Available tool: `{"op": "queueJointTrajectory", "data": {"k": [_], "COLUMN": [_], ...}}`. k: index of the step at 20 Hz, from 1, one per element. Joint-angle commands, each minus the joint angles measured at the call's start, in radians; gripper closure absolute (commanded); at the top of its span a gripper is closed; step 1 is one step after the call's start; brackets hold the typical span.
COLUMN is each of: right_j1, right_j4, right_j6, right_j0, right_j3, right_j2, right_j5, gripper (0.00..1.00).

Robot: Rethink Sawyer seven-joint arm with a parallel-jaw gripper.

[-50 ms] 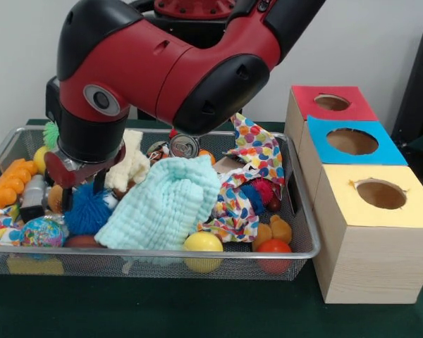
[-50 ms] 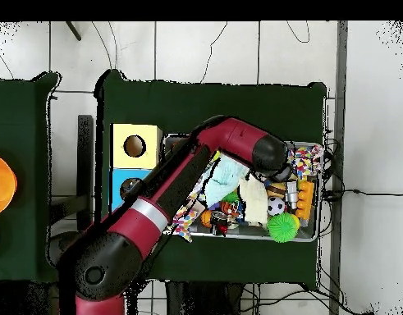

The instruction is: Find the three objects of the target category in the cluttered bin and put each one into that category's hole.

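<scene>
the arm reaches down into the wire bin, and its pincer sits low over the bin's end farthest from the boxes, just above a blue fuzzy ball. the tips are spread wide, so i can tell that the pincer is open, but i cannot tell whether it is gripping anything.

this looks like the search step: nothing seems to be on its way to a hole. the task sentence does not name the target category, so which three things count cannot be said from here. the bin is crowded: a pale mint cloth lies over the middle, a spotted cloth drapes toward the box end, a yellow ball and an orange-red ball rest against the front wire, and a tin can shows behind the mint cloth.

the three boxes stand on the bench just beside the bin: red-topped box, blue-topped box, yellow-topped box, each with one round hole.

the next move probably calls for a clean grip on one item without snagging the cloths, then a lift clear of the bin wall and a carry across to the matching hole.
</scene>
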Motion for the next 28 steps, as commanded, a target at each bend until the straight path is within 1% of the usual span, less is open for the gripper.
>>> {"op": "queueJointTrajectory", "data": {"k": [1,6,8,9,16,19,22,24,26,27,28], "right_j1": [0.028,0.036,0.036,0.039,0.051,0.06,0.06,0.048,0.015,-0.027,-0.061], "right_j4": [0.088,0.094,0.095,0.093,0.089,0.082,0.082,0.087,0.102,0.106,0.104], "right_j6": [0.161,0.16,0.152,0.152,0.146,0.156,0.154,0.16,0.165,0.155,0.164], "right_j0": [-0.039,-0.042,-0.04,-0.041,-0.053,-0.057,-0.064,-0.062,-0.048,-0.021,-0.015], "right_j3": [-0.135,-0.153,-0.146,-0.148,-0.158,-0.163,-0.162,-0.145,-0.107,-0.05,-0.031], "right_j2": [0.148,0.148,0.148,0.146,0.142,0.132,0.122,0.111,0.094,0.08,0.064], "right_j5": [-0.113,-0.106,-0.104,-0.105,-0.1,-0.102,-0.083,-0.06,-0.02,-0.019,-0.041], "gripper": [0.0,0.0,0.0,1.0,1.0,1.0,1.0,1.0,1.0,1.0,1.0]}}
